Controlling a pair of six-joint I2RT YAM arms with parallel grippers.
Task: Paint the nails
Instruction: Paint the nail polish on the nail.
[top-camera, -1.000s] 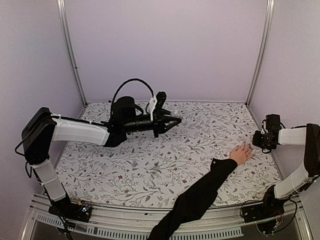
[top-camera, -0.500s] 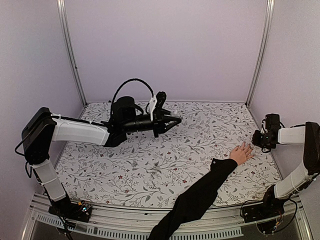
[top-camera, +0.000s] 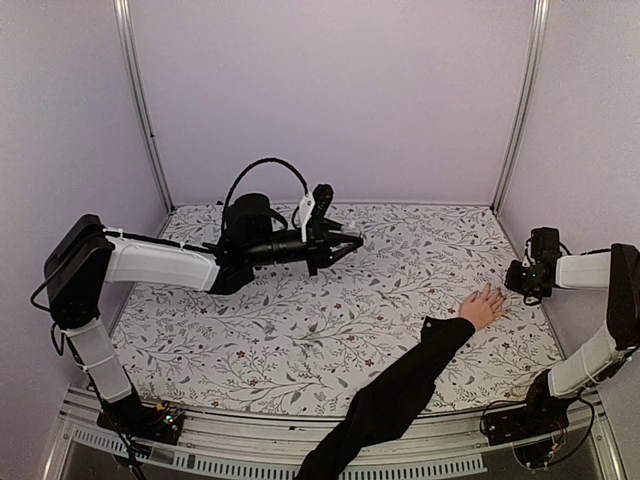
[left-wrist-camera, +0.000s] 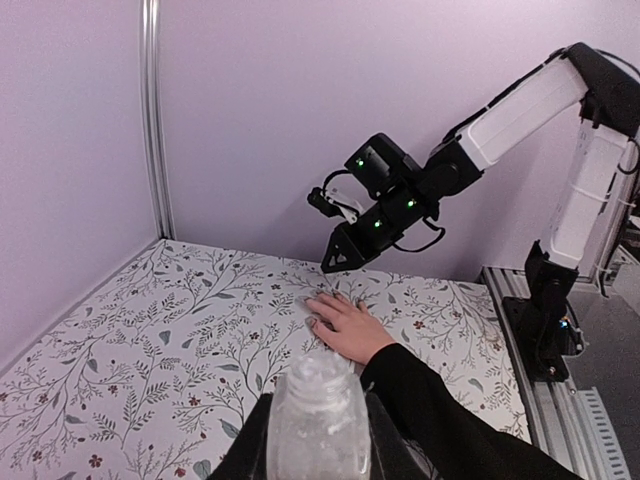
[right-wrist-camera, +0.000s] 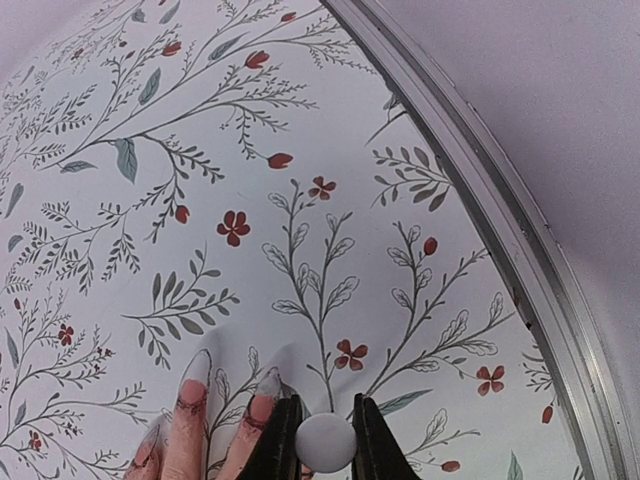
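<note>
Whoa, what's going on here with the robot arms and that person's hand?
A person in a black sleeve rests a hand flat, fingers spread, on the flowered table. The right gripper is shut on a small white round-topped piece, apparently the polish brush, poised right at the nails. The left gripper hangs above the far side of the table, shut on a small clear bottle. Whether any nail is painted yet cannot be told.

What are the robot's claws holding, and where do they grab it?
The left claw pinches the clear bottle by its sides. The right claw grips a small white round piece.
</note>
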